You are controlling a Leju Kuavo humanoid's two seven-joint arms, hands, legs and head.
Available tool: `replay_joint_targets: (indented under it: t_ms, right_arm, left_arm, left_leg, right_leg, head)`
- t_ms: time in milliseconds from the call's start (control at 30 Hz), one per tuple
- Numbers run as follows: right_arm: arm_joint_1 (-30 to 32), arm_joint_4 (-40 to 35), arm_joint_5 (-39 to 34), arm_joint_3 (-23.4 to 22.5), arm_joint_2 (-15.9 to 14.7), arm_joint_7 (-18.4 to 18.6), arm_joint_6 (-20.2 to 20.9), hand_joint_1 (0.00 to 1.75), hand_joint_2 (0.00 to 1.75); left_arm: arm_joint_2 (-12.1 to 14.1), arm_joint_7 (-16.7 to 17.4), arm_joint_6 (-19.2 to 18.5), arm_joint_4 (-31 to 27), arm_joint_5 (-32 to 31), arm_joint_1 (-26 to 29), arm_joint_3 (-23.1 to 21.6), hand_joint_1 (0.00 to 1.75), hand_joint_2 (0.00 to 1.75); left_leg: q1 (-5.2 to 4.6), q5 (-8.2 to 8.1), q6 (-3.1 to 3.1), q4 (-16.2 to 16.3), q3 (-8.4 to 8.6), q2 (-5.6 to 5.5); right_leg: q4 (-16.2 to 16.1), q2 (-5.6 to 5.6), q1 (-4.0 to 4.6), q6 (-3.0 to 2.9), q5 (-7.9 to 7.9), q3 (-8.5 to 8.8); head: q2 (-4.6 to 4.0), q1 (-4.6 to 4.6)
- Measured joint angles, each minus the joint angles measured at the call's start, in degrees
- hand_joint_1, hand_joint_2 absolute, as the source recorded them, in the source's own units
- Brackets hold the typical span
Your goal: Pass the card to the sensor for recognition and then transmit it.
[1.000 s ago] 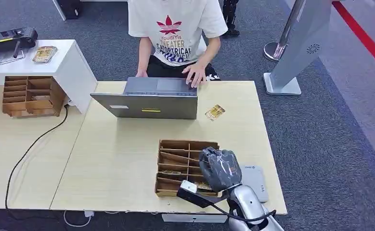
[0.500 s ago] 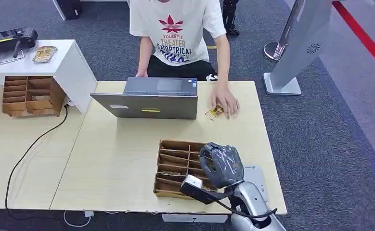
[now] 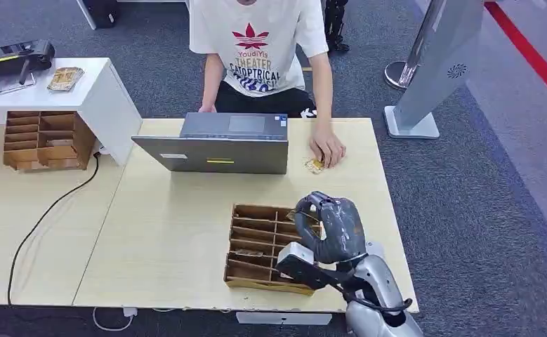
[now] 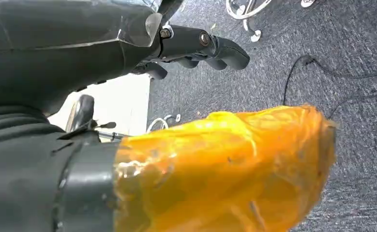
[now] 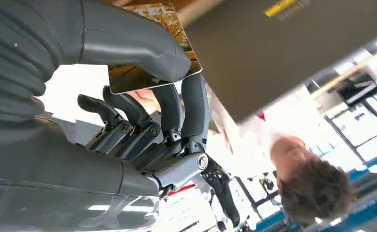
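gold card [image 5: 150,72] sits pinched in your right hand [image 3: 330,228], fingers [image 5: 188,104] clamped on it above the wooden card box [image 3: 256,242]. you haven't scanned or passed it yet.

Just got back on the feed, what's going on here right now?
The right hand pinches a gold card between thumb and fingers, raised above the wooden card organizer at the table's near edge. Across the table, a person's hand rests on another card beside the laptop.
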Motion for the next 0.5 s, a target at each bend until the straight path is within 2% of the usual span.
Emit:
replay_joint_targets:
  t_ms: [500]
  right_arm:
    - [-0.13,-7.23,-1.35,-2.49,-0.17,-1.38,-1.35,1.75,1.75]
  left_arm:
    - [-0.02,0.0,-0.07,0.0,-0.63,0.0,0.15,0.0,0.0]
  left_leg:
    - [0.0,0.0,0.0,0.0,0.0,0.0]
  right_leg:
    - [0.0,0.0,0.0,0.0,0.0,0.0]
  head:
    - [0.0,0.0]
